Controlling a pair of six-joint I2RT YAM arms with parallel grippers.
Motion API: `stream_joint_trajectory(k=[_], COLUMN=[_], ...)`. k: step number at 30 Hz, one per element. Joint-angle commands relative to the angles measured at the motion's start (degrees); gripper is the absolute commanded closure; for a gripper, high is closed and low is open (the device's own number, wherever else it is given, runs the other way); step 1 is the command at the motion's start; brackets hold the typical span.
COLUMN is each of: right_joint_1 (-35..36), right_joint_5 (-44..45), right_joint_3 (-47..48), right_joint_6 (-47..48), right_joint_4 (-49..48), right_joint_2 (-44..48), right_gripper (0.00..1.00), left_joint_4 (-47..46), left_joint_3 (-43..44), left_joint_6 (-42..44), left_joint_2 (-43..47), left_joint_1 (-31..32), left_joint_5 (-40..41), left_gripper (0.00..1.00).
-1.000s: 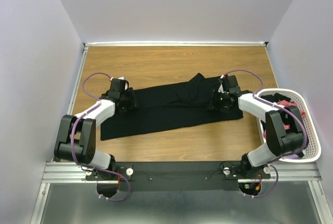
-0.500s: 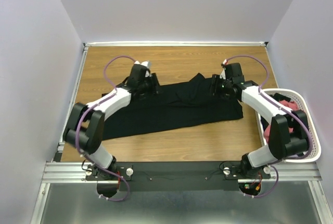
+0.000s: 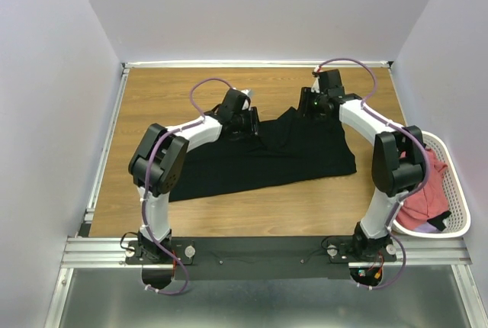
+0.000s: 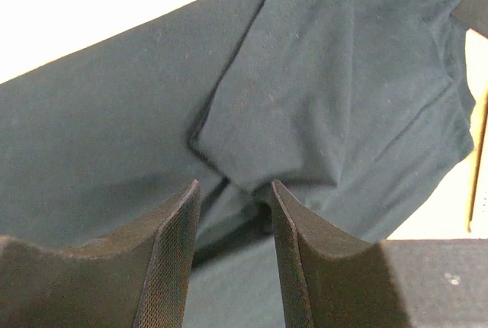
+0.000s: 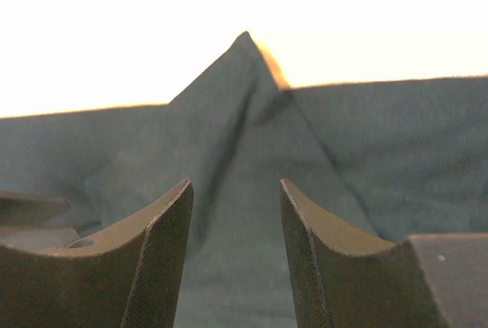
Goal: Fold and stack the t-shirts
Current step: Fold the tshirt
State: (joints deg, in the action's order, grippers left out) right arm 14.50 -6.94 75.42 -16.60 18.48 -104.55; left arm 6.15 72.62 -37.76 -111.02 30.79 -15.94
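Two grippers: left gripper (image 4: 233, 184) and right gripper (image 5: 235, 183) both sit low over the far edge of the black t-shirt (image 3: 282, 156), near each other.
Left gripper state: jaws narrowly parted. Dark cloth runs into the gap, but I cannot tell whether it is nipped.
Right gripper state: jaws parted about as far. Cloth fills the gap, and again I cannot tell whether it is held.
Shirt position: spread on the table (image 3: 191, 88), under both tools and trailing back toward the arm bases.
Ahead of left tips: a folded flap (image 4: 328, 107) lies doubled over the body cloth.
Ahead of right tips: a pointed corner of cloth lies flat, jutting past the far edge.
Other shirts: salmon-red shirts (image 3: 423, 191) are in the white basket (image 3: 457, 217), well behind the right gripper and to its outer side.
Step (judged): an early fold of the black shirt. Nothing is stacked yet.
Risk 1: if only one layer is caught, the fold drags crooked and the flap bunches.
Risk 2: if the two arms travel unevenly, the cloth twists between them.
Risk 3: a loose hold lets the edge slip out partway through the fold.
Risk 4: the tools are close together, so moving them inward could make the wrists collide.
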Motion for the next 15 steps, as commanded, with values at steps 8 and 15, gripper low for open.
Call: stream_joint_trajectory(k=[8,15], right_joint_1=[-0.97,-1.49], right_joint_5=[-0.35,-0.53], right_joint_3=[8.78,10.27], right_joint_6=[3.24,3.68], right_joint_4=[-1.69,-2.04], right_joint_2=[-8.38,-10.93], right_gripper=[0.43,0.43], left_joint_4=[4.22,5.36], left_joint_3=[5.95,8.76], left_joint_6=[0.75,0.84], left_joint_2=[-6.57,-8.59], left_joint_1=[0.59,0.68], left_joint_5=[2.85,4.34], left_gripper=[0.58,0.58])
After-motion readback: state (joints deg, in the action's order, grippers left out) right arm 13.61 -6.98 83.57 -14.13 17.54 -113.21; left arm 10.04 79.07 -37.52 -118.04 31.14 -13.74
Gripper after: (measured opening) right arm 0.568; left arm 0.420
